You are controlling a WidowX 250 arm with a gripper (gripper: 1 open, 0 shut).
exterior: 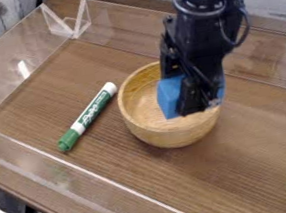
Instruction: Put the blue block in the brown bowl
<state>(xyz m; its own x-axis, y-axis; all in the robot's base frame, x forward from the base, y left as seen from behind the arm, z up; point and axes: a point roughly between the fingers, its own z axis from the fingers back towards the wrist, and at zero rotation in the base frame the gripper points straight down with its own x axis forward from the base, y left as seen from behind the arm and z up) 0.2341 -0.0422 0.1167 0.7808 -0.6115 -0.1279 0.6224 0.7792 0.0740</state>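
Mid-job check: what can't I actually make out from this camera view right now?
- Fingers: dark and motion-blurred against the blue block; contact points unreadable.
- Block's clearance above the brown bowl: a single view can't separate it from the bowl floor or far rim.
- Bowl's far rim: hidden behind the arm.
- Marker print: too small.

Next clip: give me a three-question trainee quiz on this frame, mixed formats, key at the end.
1. True or false: the blue block lies on the table beside the brown bowl.
2. Multiple choice: the green-and-white marker lies (A) inside the bowl, (B) on the table on the bowl's side toward the picture's left, (C) in the gripper.
3. Fill in: the jaws are shut on the ______.

Key: 1 false, the block is held off the table, over the bowl; 2 B; 3 blue block.
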